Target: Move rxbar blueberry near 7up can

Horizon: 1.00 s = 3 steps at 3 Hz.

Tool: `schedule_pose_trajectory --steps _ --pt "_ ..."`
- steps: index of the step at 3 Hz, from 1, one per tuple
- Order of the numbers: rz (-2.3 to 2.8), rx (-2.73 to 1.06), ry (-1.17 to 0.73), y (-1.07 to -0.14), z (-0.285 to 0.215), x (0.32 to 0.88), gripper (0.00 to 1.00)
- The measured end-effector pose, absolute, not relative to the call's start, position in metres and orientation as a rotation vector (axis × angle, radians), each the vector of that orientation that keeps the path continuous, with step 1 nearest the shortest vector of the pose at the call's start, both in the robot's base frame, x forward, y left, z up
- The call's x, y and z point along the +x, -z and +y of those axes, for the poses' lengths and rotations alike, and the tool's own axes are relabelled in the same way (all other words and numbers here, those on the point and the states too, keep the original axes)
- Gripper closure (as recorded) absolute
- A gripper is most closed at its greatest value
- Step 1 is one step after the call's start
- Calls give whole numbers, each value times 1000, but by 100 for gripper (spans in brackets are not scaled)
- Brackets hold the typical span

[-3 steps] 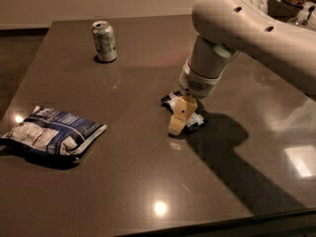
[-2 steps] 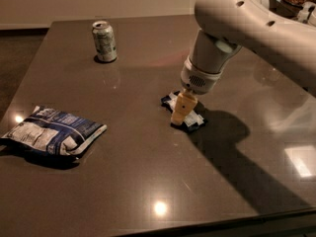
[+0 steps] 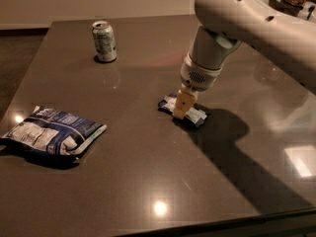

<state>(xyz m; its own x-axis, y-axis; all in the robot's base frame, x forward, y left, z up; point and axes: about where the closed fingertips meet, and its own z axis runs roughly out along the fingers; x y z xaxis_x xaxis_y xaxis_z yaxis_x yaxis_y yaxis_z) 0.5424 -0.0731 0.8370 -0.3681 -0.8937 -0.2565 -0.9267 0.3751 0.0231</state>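
The rxbar blueberry [image 3: 196, 116], a small flat dark blue wrapper with a whitish panel, lies on the table's middle right. My gripper [image 3: 180, 107] is straight over it, its tan tip down at the bar's middle and covering part of it. It is closed on the bar. The 7up can [image 3: 104, 41], silver and pale green, stands upright at the far left of the table, well apart from the bar and the gripper.
A large puffy blue-and-white chip bag [image 3: 52, 135] lies near the left front of the dark table [image 3: 148, 181]. My white arm [image 3: 247, 19] reaches in from the upper right. The table's front edge runs along the bottom.
My gripper has shifted slightly toward the far side and now sits over the bar's middle. The bar has turned slightly; the can and the chip bag have not moved.
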Motion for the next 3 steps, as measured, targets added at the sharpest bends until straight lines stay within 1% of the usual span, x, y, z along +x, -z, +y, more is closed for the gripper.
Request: schedule_pose_trajectory --steps 1,2,3 --pt "2373 -1638 -254 -870 -44 568 100" --pt "2373 -1638 -254 -870 -44 568 100" --pt "2386 -1609 -221 -874 -38 582 100"
